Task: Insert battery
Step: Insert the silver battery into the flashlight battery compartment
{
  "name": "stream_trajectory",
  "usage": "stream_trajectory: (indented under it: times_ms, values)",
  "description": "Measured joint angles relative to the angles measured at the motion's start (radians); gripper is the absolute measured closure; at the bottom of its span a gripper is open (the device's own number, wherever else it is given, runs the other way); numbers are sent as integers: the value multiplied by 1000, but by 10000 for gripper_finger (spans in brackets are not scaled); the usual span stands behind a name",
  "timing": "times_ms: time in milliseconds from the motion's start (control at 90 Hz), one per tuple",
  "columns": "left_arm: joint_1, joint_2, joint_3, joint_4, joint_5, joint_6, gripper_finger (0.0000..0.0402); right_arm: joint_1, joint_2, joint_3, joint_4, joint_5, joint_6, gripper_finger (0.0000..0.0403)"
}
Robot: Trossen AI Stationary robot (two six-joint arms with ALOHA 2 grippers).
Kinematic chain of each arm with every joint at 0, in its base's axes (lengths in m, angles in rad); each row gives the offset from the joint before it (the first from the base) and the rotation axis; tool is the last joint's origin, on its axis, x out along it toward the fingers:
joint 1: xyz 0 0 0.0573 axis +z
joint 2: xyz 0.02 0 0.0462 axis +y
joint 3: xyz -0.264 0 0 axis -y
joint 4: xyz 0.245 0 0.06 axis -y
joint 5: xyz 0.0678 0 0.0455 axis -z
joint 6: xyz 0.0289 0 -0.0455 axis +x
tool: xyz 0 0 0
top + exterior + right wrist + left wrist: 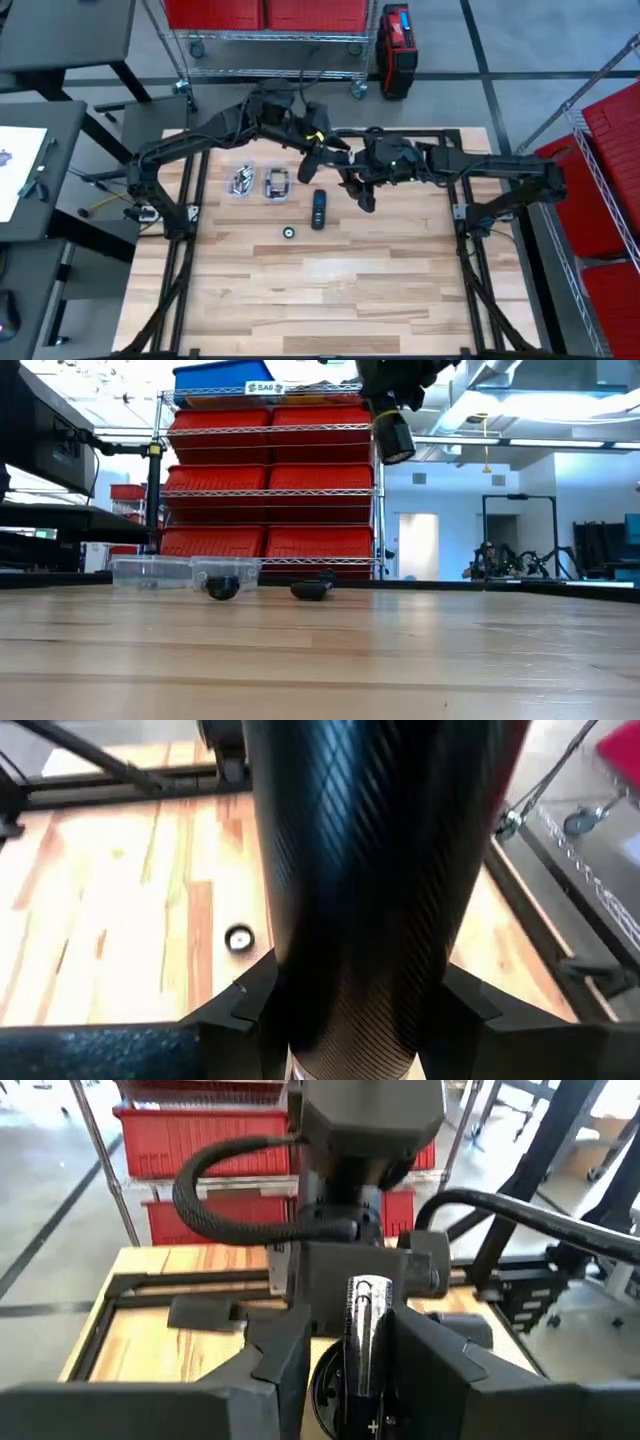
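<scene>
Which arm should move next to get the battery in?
Left, probably. Its end effector grips the battery close to the dark tube, which the right end effector holds up off the table.

Both arms: dark, near-black housings of tubular links joined by blocky joint casings. Left arm [215, 135] carries a small yellow marking near its wrist; right arm [500, 170] shows a small green spot on its wrist housing. A black corrugated cable sleeve [235, 1200] loops across a boxy grey-black wrist block. Left claw [345, 1365] fingers are matt black, angular, flat-faced. Right claw [350, 1020] fingers match, equally angular.
</scene>
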Motion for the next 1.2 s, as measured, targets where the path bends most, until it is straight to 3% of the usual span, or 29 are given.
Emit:
stream_trajectory:
  times_ms: [156,322,567,1200]
  values:
    - [0,0,0,-34,-25,28,308,0,0,0,-26,0,6,263]
    - [-1,0,0,-16,-37,22,375,-1,0,0,-26,1,10,263]
    - [3,-26,-3,81,-55,-28,376,-1,-5,4,27,5,21,263]
    - [34,-83,-1,364,-79,-139,376,-10,-13,3,411,7,-3,263]
